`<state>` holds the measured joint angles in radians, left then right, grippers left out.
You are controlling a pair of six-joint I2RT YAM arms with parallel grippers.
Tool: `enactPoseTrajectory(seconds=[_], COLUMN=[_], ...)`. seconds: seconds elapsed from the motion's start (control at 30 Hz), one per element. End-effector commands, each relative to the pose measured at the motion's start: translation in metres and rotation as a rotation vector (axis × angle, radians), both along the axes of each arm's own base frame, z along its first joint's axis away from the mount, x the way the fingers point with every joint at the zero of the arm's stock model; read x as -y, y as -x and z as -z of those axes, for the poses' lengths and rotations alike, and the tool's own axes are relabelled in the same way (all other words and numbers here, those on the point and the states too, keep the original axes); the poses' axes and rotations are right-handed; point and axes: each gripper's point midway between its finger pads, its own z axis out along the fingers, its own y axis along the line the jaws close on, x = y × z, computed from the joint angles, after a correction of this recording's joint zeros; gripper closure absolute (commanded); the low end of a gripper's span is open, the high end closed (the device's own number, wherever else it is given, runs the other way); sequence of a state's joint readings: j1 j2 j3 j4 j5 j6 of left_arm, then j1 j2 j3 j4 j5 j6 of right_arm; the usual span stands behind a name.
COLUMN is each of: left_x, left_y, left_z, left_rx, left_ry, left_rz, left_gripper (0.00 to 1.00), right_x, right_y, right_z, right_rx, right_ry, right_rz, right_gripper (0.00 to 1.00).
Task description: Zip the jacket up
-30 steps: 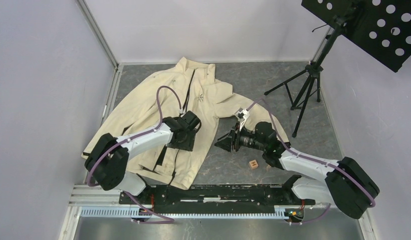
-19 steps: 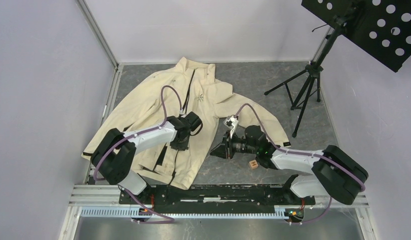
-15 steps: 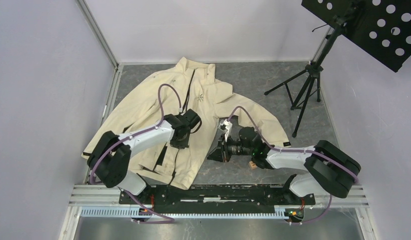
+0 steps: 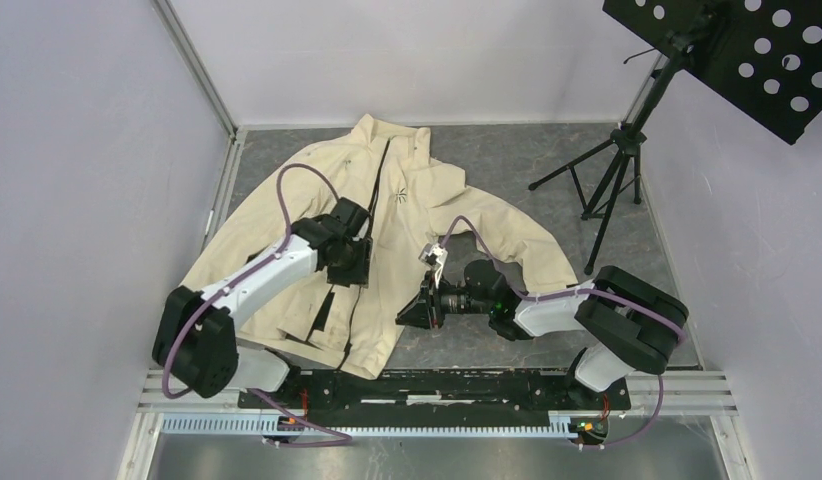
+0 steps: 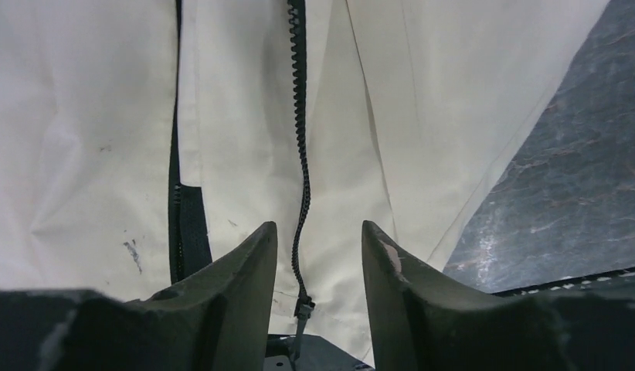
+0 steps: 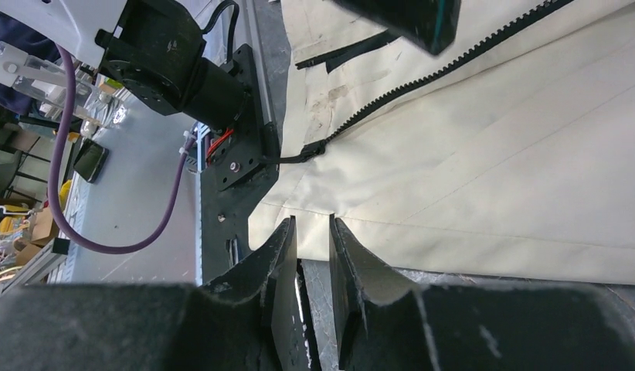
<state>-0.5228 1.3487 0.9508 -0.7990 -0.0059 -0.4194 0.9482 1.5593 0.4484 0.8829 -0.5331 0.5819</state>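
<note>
jacket [image 4: 427, 200] lies flat on the grey tabletop [image 4: 527, 160], left of centre, collar far, hem near the arm bases. front open low down. left gripper [image 5: 318, 232] hangs over it, jaws apart astride the loose zipper teeth [image 5: 300, 116], likely lining up that side. right gripper [image 6: 310, 224] sits low at the near right hem, jaws narrow. whether cloth is in the gap, cannot tell.

right gripper [image 6: 310, 230]: jaws narrowly apart, nothing between, tips at the hem edge
jacket [image 6: 492, 154]: cream, spread flat
zipper [image 6: 407, 91]: dark teeth, running diagonally, unjoined
purple cable [image 6: 58, 154]: looping at left
</note>
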Motion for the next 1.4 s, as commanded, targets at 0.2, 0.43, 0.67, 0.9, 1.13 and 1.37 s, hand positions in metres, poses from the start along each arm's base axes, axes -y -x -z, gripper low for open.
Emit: enactPoseTrajectory(seconds=[0.2, 0.43, 0.67, 0.9, 1.13, 1.37], left_x=[-0.016, -0.018, 0.011, 0.027, 0.042, 0.045], left_y=[-0.001, 0.001, 0.013, 0.014, 0.020, 0.021], left_z=[0.045, 0.052, 0.043, -0.009, -0.043, -0.049], left_rx=[-0.051, -0.075, -0.120, -0.021, 0.053, 0.071], left_ry=[-0.318, -0.344, -0.146, 0.158, 0.370, 0.408], left_rz=[0.023, 0.038, 0.117, 0.203, 0.264, 0.282], left_gripper=[0.56, 0.74, 0.98, 0.98, 0.98, 0.98], right_x=[-0.005, -0.009, -0.014, -0.019, -0.027, -0.031], right_y=[-0.003, -0.003, -0.005, -0.005, -0.006, 0.001], right_z=[-0.016, -0.012, -0.011, -0.014, -0.028, -0.039], right_rx=[0.039, 0.033, 0.037, 0.032, 0.023, -0.015], right_ry=[-0.073, -0.070, -0.075, -0.108, -0.182, -0.256], right_rz=[0.001, -0.008, -0.023, -0.027, -0.033, -0.069], right_gripper=[0.72, 0.73, 0.68, 0.63, 0.56, 0.52])
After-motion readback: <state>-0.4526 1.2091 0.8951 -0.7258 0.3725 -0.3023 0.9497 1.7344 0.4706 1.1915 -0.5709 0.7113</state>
